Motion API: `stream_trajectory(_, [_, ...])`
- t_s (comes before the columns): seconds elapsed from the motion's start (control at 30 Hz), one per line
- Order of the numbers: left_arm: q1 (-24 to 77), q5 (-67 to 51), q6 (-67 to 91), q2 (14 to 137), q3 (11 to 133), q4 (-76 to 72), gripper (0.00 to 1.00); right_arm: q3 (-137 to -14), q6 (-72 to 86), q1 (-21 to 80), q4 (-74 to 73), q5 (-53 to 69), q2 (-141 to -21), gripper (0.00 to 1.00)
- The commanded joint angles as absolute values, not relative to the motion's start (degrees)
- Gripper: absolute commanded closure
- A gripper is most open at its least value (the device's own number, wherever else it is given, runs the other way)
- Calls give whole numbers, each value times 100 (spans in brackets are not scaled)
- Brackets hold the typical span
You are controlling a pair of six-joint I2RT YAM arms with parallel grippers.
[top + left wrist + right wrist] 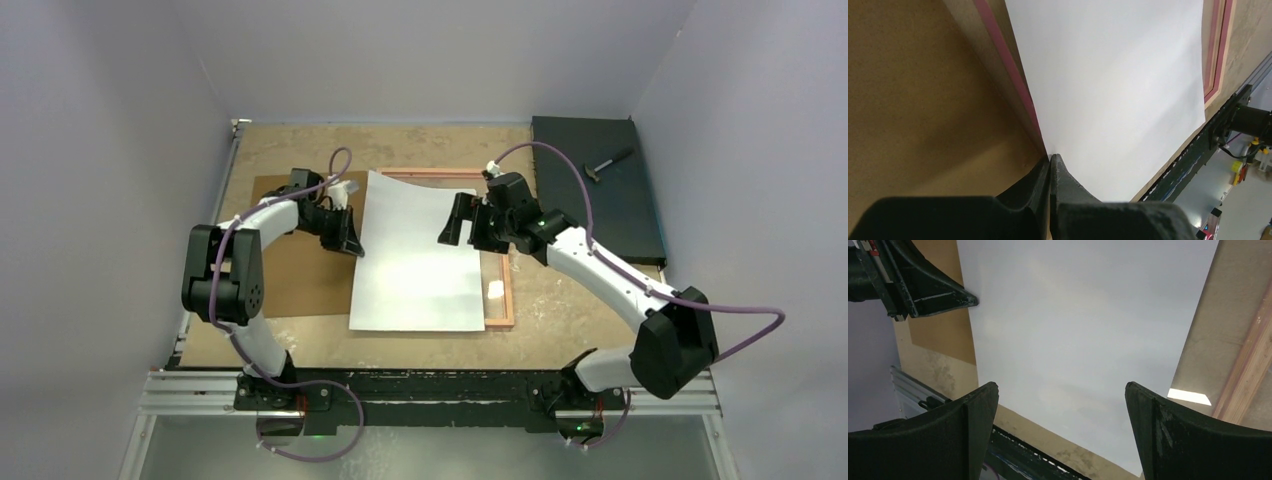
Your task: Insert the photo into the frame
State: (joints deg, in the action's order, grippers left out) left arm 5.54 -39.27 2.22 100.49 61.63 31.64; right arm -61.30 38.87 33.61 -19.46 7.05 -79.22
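Top external: photo [420, 255] lying blank white side up across frame [507, 300], shifted toward the left and near rims; far and right rims bare.
Left wrist: sheet's left edge running straight into the closed fingertips [1050, 162], pink rim just beside it.
Left gripper [352, 243]: clenched on the photo's left edge, by the look of it a thin pinch.
Right gripper [455, 222]: released, jaws spread wide, hovering over the sheet's middle, holding nothing.
Step in hand: probably sliding the sheet rightward and away until all four edges drop inside the rim.
Doing it well: keep the pinch low and light to avoid a crease; drag slowly; press down with the open right gripper only once the edges clear the rim; mind the bowed far edge.
Frame as holder: recess mostly covered, yet sheet overlapping the near rim, not seated.
Backing board [300, 285]: brown, flat, left of the frame, outside it.
Black case [600, 215]: far right, small hammer-like tool [608, 165] on top; inside not visible.
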Motion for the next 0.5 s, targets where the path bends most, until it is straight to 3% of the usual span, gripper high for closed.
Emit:
stream_trajectory(0.0, [625, -4141, 574, 9875, 6470, 2744, 100, -5990, 3878, 3199, -1956, 593, -7584, 1])
stream_trajectory(0.47, [801, -4526, 1775, 9839, 5896, 1541, 100, -5570, 4201, 2983, -2056, 378, -7132, 1])
